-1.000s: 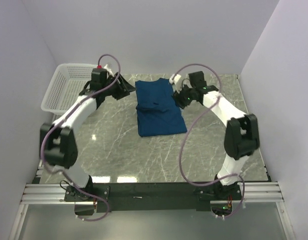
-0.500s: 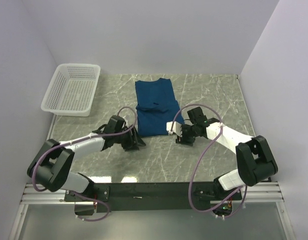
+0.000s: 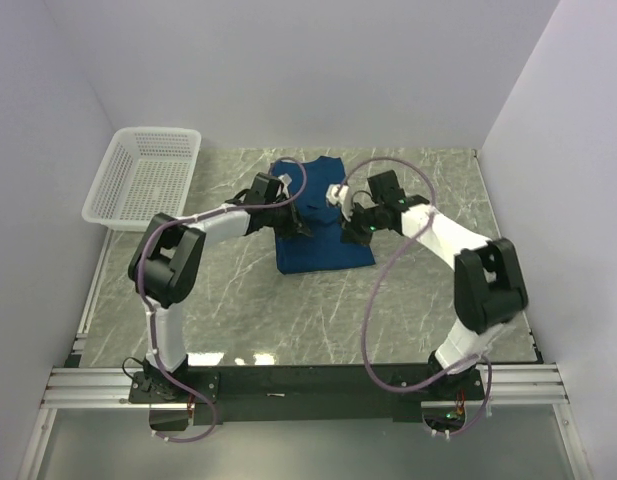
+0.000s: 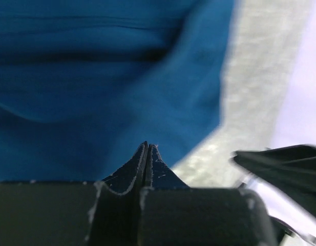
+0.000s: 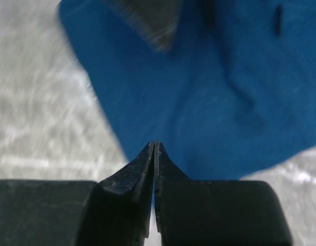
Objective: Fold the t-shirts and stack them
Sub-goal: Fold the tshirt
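A dark blue t-shirt (image 3: 320, 215) lies folded into a rough rectangle at the back middle of the marble table (image 3: 288, 310). My left gripper (image 3: 298, 228) lies low over the shirt's middle, jaws pressed together, with blue cloth (image 4: 96, 82) filling the view just beyond the tips (image 4: 146, 147). My right gripper (image 3: 351, 232) is at the shirt's right edge, also shut, its tips (image 5: 154, 146) over the cloth's border (image 5: 198, 102). No cloth shows between either pair of jaws. The print and the label are hidden.
A white mesh basket (image 3: 146, 178) stands at the back left corner. White walls close in the table on three sides. The other gripper shows as a dark blur (image 4: 280, 161) at the right of the left wrist view.
Both grippers swung from the shirt's near end up to its middle and shut. A second ago they were open beside its far end. The shirt lies much as before.
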{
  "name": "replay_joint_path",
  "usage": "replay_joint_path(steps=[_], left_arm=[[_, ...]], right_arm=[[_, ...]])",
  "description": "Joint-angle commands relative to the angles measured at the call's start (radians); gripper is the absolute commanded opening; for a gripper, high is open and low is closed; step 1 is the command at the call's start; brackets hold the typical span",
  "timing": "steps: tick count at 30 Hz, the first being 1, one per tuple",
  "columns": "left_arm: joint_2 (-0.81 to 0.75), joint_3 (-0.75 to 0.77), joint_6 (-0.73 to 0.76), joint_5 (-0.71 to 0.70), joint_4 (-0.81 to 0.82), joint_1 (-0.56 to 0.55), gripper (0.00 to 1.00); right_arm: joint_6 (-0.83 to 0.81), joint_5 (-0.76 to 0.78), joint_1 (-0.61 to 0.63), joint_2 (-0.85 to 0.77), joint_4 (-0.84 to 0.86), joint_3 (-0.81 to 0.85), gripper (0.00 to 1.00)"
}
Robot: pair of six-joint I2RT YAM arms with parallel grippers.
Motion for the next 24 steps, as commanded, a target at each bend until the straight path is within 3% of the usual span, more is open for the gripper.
replay_joint_path(steps=[1, 6, 16, 20, 24], left_arm=[[0.038, 0.072, 0.088, -0.043, -0.118, 0.025, 0.01], [0.118, 0.157, 0.132, -0.055, -0.162, 0.101, 0.01], [0.284, 0.428, 0.128, 0.041, -0.19, 0.175, 0.04], [0.272, 0.415, 0.083, 0.073, -0.124, 0.192, 0.1], [0.163, 0.305, 0.062, 0.052, -0.055, 0.21, 0.11]], right_arm=[[0.147, -0.002, 0.012, 0.11, -0.002, 0.157, 0.08], [0.19, 0.033, 0.023, 0.214, -0.001, 0.273, 0.06], [0.181, 0.064, 0.024, 0.228, -0.008, 0.274, 0.07], [0.144, 0.113, 0.05, 0.251, -0.037, 0.309, 0.07], [0.149, 0.174, 0.09, 0.317, -0.063, 0.408, 0.07]])
